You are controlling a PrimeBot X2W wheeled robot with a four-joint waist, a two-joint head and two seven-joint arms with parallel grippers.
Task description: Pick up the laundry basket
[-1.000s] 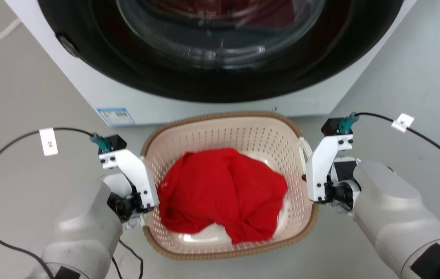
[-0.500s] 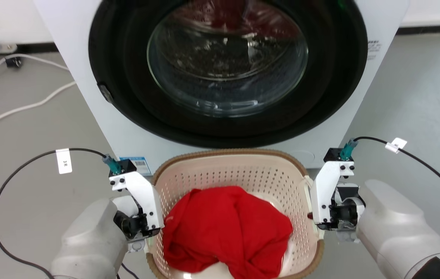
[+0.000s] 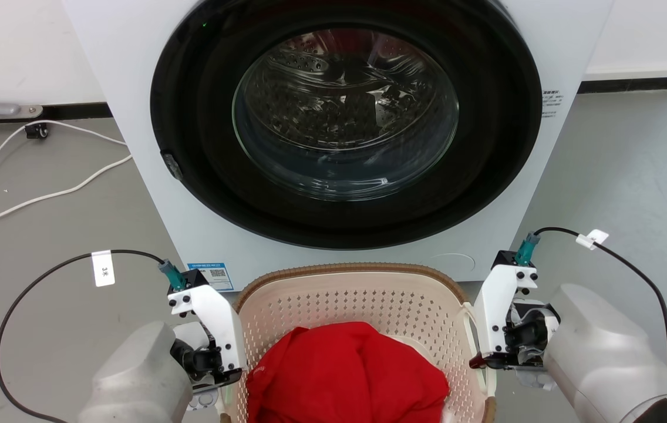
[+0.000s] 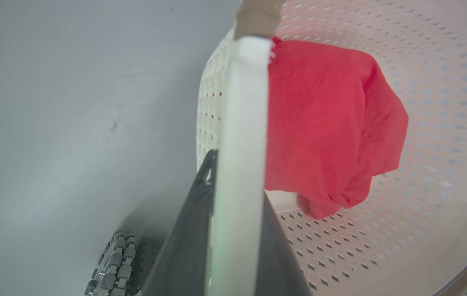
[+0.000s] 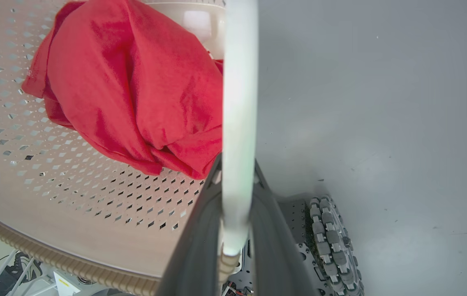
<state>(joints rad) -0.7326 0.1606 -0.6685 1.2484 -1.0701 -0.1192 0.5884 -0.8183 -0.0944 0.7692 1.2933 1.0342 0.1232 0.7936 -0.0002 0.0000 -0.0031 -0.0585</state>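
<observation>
The cream-pink laundry basket (image 3: 357, 296) with its brown woven rim hangs between my two arms at the bottom of the head view, holding a red cloth (image 3: 345, 376). My left gripper (image 3: 223, 385) is shut on the basket's white left handle (image 4: 243, 102); in the left wrist view the dark fingers (image 4: 192, 230) clamp that bar. My right gripper (image 3: 482, 363) is shut on the white right handle (image 5: 239, 82), its fingers (image 5: 274, 238) pressed on either side. The perforated walls (image 4: 422, 61) (image 5: 73, 197) and the red cloth (image 5: 135, 82) show beside each handle.
A white front-loading washing machine (image 3: 134, 88) with a closed round glass door (image 3: 345, 111) stands right behind the basket. White cables (image 3: 34, 194) trail over the grey floor at left. My wheeled base (image 5: 332, 238) shows below the basket.
The head camera has tilted up: the washer door is now in full view and the basket sits lower in the picture. Both grippers stay shut on the handles.
</observation>
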